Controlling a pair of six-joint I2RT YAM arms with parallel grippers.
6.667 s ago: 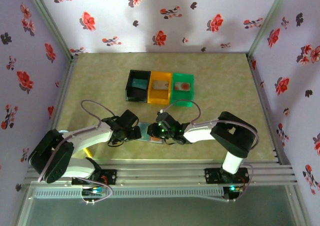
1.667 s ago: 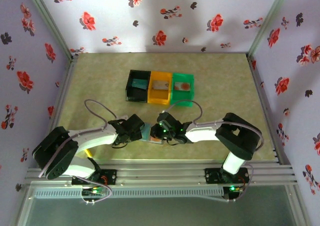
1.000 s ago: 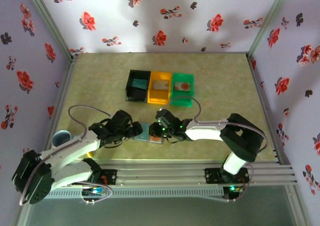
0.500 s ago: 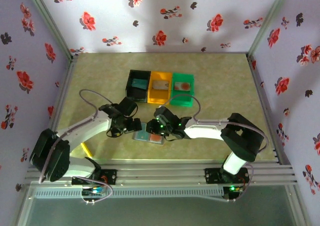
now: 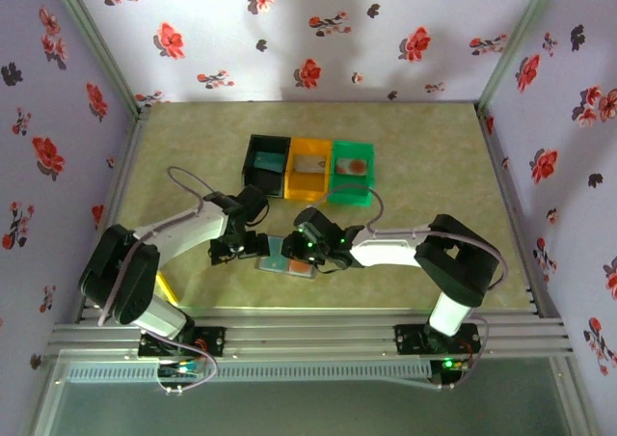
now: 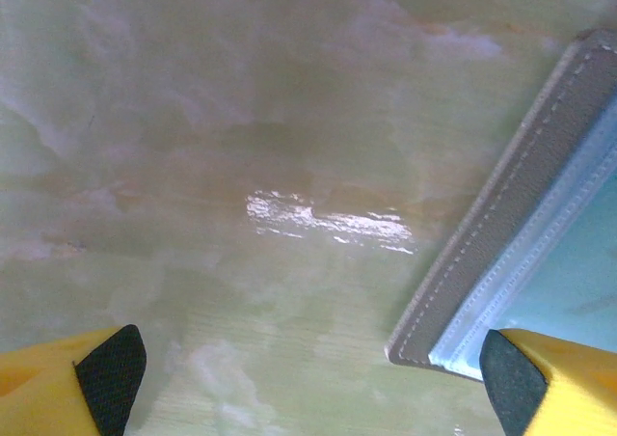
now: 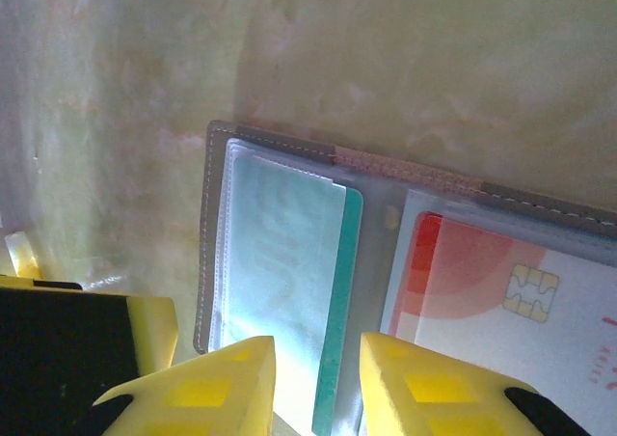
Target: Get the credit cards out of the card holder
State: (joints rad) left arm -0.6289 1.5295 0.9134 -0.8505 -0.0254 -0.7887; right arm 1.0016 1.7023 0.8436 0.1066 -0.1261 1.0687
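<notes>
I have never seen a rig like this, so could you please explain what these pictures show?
This robot has a left arm and a right arm bolted at the near edge of a table. One picture looks down from above; the other two come from cameras on the wrists. On it lie an open grey card holder, a black bin, an orange bin and a green bin. The left hand hangs open at the holder's edge. The right hand sits over the holder, fingers narrowly apart above a teal card; a red-and-white card fills the other pocket. Whether it grips, I cannot tell.
</notes>
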